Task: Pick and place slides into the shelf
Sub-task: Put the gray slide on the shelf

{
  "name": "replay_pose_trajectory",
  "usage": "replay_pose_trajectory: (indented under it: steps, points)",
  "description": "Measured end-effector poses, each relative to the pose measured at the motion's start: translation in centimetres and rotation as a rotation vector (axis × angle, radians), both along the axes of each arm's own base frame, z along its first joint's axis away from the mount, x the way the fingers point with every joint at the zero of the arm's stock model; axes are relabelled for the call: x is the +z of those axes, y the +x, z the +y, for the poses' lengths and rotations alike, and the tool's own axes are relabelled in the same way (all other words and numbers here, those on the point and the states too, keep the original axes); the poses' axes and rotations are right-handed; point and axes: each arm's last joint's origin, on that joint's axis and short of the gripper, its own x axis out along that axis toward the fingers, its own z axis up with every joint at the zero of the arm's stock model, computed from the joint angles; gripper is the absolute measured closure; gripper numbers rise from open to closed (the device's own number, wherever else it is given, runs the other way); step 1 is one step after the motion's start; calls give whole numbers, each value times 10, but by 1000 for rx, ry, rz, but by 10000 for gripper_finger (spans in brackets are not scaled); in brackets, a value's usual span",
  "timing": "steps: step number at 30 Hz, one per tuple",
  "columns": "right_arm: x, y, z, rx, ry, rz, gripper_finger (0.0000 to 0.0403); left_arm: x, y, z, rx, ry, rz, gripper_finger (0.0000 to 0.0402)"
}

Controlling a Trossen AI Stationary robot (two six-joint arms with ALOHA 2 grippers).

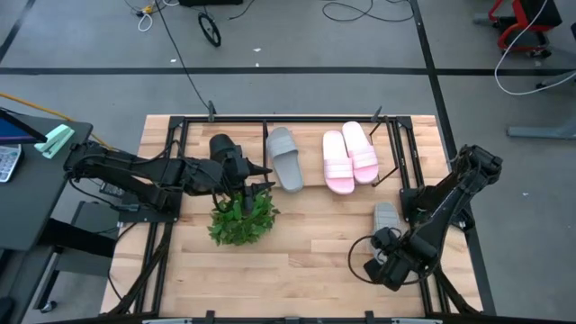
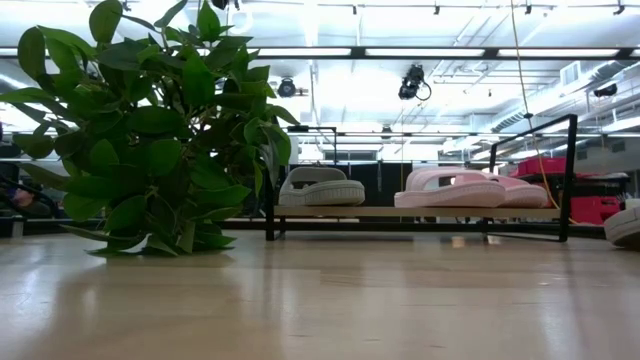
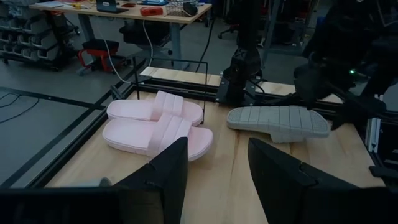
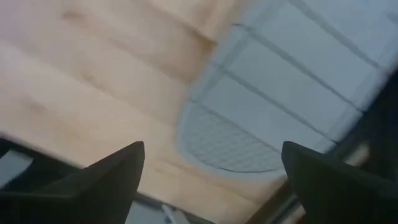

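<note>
Here the right claw (image 4: 211, 174) gapes open, grey slide (image 4: 280, 106) seemingly sole-up just beyond its fingertips.

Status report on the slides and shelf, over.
Right gripper open over the loose grey slide. Left gripper open, empty, by the plant. Three slides on the shelf. Nothing blocking.

Count: 2 pink slides (image 1: 350, 157), 2 grey slides (image 1: 285, 157) (1 on rack, 1 at table's 4 o'clock (image 1: 386, 216)), 1 shelf (image 1: 402, 144), 1 plant (image 1: 243, 216), 2 arms.
</note>
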Motion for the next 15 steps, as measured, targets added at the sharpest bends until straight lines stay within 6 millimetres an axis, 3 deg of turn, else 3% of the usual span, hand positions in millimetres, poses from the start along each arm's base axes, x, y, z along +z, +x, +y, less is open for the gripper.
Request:
replay_pose_trajectory:
  steps: [7, 15]
  points:
    - [0, 19, -10, 131, 42, -52, 18, 0, 0, 0, 0, 0, 0, 230]
    - [-11, 35, -9, 253, 228, 37, 23, -1, 0, 0, 1, 2, 14, 230]
